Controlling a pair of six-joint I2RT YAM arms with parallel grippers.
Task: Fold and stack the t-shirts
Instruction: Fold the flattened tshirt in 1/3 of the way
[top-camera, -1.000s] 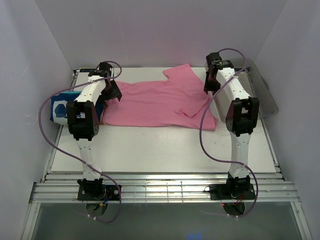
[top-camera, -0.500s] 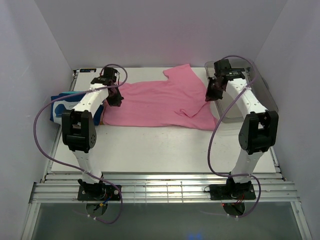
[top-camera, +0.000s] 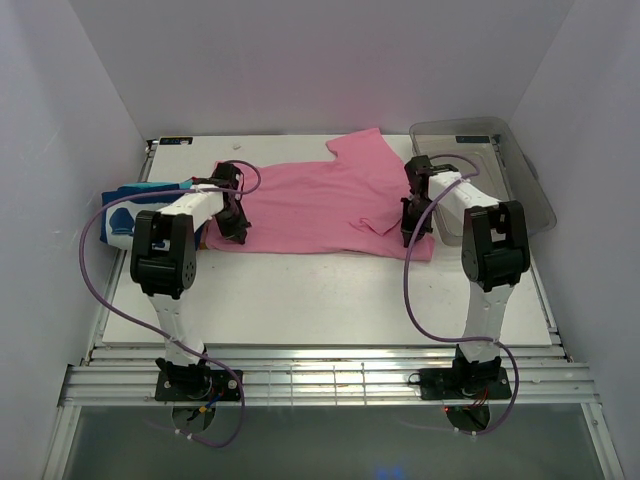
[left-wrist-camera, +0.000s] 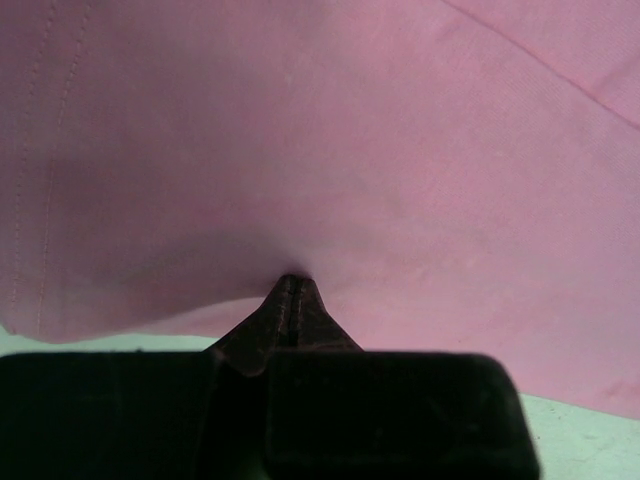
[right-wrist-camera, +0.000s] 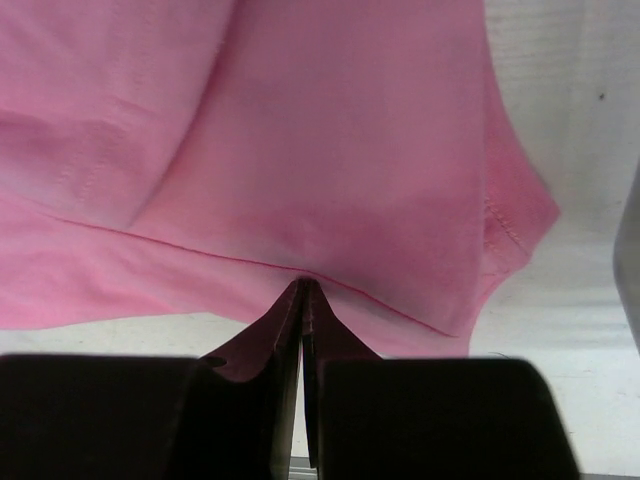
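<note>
A plain pink short-sleeved cloth t-shirt (top-camera: 320, 205) lies spread flat on the far half of the white tabletop (top-camera: 320, 300). The left claw (top-camera: 232, 228) is clamped on its near-left hem, the cloth puckering at the tips. The right claw (top-camera: 408, 232) pinches the near-right hem likewise. A folded blue t-shirt stack (top-camera: 120, 218) sits at the left edge, and a clear plastic bin (top-camera: 510, 160) stands far right.

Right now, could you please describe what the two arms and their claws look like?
The left arm and right arm have white links, boxy black joint housings and black bases. A purple cable loops loosely beside each. The left claw and right claw are black, two fingers tapering to narrow tips.
</note>
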